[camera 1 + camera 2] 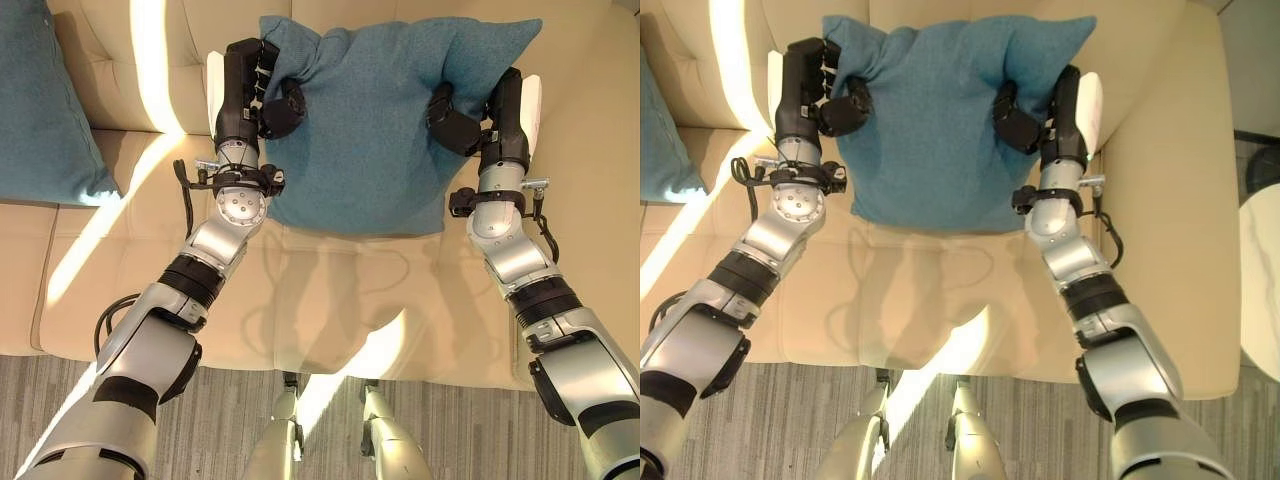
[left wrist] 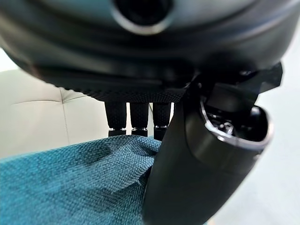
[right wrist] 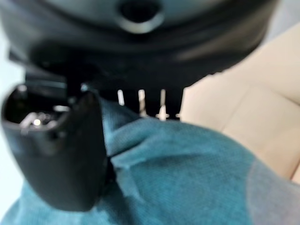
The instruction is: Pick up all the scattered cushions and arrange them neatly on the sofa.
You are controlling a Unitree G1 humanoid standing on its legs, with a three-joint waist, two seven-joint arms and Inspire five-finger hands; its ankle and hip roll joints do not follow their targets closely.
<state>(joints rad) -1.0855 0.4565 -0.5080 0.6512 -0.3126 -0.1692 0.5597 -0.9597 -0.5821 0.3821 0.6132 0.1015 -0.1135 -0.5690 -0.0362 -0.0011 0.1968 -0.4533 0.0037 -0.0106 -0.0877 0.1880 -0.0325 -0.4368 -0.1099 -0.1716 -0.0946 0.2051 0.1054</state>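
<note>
Teal cushion [image 1: 375, 120] sits upper centre of the left eye view, held up against the backrest of the beige sofa [image 1: 330, 290], lower edge over the seat. Left hand [image 1: 245, 85] pinches its upper left corner: thumb pressed into the front face, fingers wrapped behind the fabric, so their tips are hidden. Left wrist view confirms it, fingers [image 2: 133, 119] disappearing behind the teal cloth with the thumb in front. Right hand [image 1: 490, 110] clamps the cushion's right edge the same way, thumb on front, fingers behind; right wrist view shows fabric bunched between thumb and fingers [image 3: 150, 105], fingertips not visible. Cushion's top edge is puckered at both grips.

Second teal cushion [image 1: 40, 100] lies at the upper left of the left eye view, cut off by the frame edge, leaning on the sofa back. Grey striped carpet [image 1: 240, 410] along the bottom. At the right edge of the right eye view a pale round tabletop [image 1: 1260, 280] is partly cut off.
</note>
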